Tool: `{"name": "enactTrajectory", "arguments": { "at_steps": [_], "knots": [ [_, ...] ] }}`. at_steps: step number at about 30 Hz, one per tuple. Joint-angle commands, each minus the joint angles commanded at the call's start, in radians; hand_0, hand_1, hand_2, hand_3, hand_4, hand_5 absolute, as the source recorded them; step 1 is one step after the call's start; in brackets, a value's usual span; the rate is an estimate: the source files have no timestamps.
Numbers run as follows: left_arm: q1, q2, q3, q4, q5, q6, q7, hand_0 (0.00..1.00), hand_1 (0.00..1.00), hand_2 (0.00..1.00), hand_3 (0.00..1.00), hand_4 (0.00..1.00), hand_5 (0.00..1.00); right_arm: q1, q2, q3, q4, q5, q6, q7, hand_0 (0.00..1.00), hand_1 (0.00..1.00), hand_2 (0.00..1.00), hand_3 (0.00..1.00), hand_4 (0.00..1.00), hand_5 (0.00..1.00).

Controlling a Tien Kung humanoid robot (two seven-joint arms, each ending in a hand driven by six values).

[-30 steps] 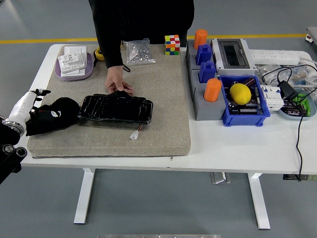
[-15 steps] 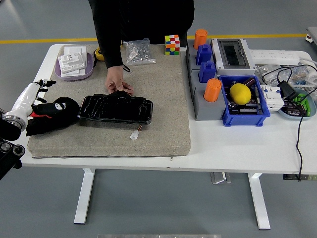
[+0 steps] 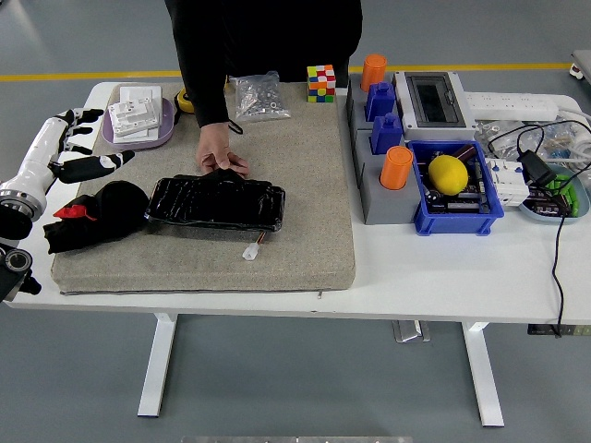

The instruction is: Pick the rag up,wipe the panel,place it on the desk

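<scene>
Here the left hand (image 3: 74,148) hovers at the frame's left edge, fingers spread wide and holding nothing. Below it the rag (image 3: 92,214) lies on the mat (image 3: 305,212), beside the panel (image 3: 216,203), which a person's hand (image 3: 220,157) steadies.

Looks like a lab/workshop w/ grey painted floor and yellow floor line (image 3: 92,75). White bench (image 3: 443,268) carries blue parts bin (image 3: 457,212), power strip (image 3: 512,104), elec. enclosure box (image 3: 434,100), bagged hardware (image 3: 257,97).
</scene>
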Motion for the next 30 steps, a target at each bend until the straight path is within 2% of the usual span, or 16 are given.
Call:
{"name": "enactTrajectory", "arguments": {
  "at_steps": [1,6,7,8,10,12,13,18,19,24,25,30],
  "knots": [
    [0.001,0.001,-0.005,-0.010,-0.004,0.001,-0.003,0.730,0.840,0.849,0.807,0.912,0.269,-0.001,0.000,0.000,0.000,0.001,-0.001,0.000,0.706,0.575,0.678,0.611,0.998,0.599],
    [0.005,0.003,-0.021,-0.053,-0.016,0.014,-0.027,0.730,0.840,0.849,0.807,0.912,0.269,-0.003,-0.001,-0.004,0.001,0.002,-0.001,-0.001,0.706,0.575,0.678,0.611,0.998,0.599],
    [0.007,0.002,-0.025,-0.063,-0.025,0.020,-0.040,0.772,0.842,0.827,0.764,0.904,0.272,-0.003,-0.001,-0.004,0.001,0.003,-0.001,0.000,0.708,0.575,0.678,0.612,0.998,0.600],
    [0.008,0.002,-0.027,-0.068,-0.032,0.024,-0.050,0.772,0.842,0.827,0.764,0.904,0.272,-0.004,-0.001,-0.005,0.001,0.003,-0.002,0.000,0.708,0.575,0.678,0.612,0.998,0.600],
    [0.009,0.000,-0.031,-0.079,-0.052,0.032,-0.075,0.772,0.842,0.827,0.764,0.904,0.272,-0.004,-0.001,-0.008,0.002,0.004,-0.002,-0.001,0.708,0.575,0.678,0.612,0.998,0.600],
    [0.012,-0.004,-0.034,-0.093,-0.100,0.051,-0.126,0.772,0.842,0.827,0.764,0.904,0.272,-0.005,-0.001,-0.009,0.002,0.004,-0.003,0.000,0.708,0.575,0.678,0.612,0.998,0.600],
    [0.013,-0.005,-0.034,-0.097,-0.117,0.055,-0.142,0.762,0.797,0.788,0.670,0.886,0.255,-0.005,-0.001,-0.010,0.002,0.004,-0.003,-0.001,0.707,0.575,0.678,0.611,0.998,0.599],
    [0.012,-0.008,-0.027,-0.103,-0.211,0.086,-0.212,0.762,0.797,0.788,0.670,0.886,0.255,-0.007,-0.002,-0.017,0.003,0.007,-0.006,0.000,0.707,0.575,0.678,0.611,0.998,0.599],
    [0.012,-0.008,-0.024,-0.100,-0.236,0.085,-0.228,0.730,0.768,0.753,0.630,0.864,0.260,-0.006,-0.002,-0.019,0.004,0.009,-0.007,0.001,0.707,0.575,0.678,0.611,0.998,0.600],
    [0.019,-0.006,0.006,-0.094,-0.423,0.064,-0.316,0.730,0.768,0.753,0.630,0.864,0.260,-0.005,-0.002,-0.030,0.006,0.013,-0.011,0.004,0.707,0.575,0.678,0.611,0.998,0.600],
    [0.023,-0.008,0.010,-0.094,-0.460,0.062,-0.331,0.690,0.745,0.692,0.606,0.841,0.252,-0.005,-0.002,-0.032,0.006,0.014,-0.012,0.004,0.707,0.575,0.678,0.611,0.998,0.599],
    [0.038,-0.014,0.021,-0.099,-0.649,0.041,-0.385,0.690,0.745,0.692,0.606,0.841,0.252,-0.007,-0.002,-0.033,0.008,0.014,-0.013,0.003,0.707,0.575,0.678,0.611,0.998,0.599]
  ]
}}
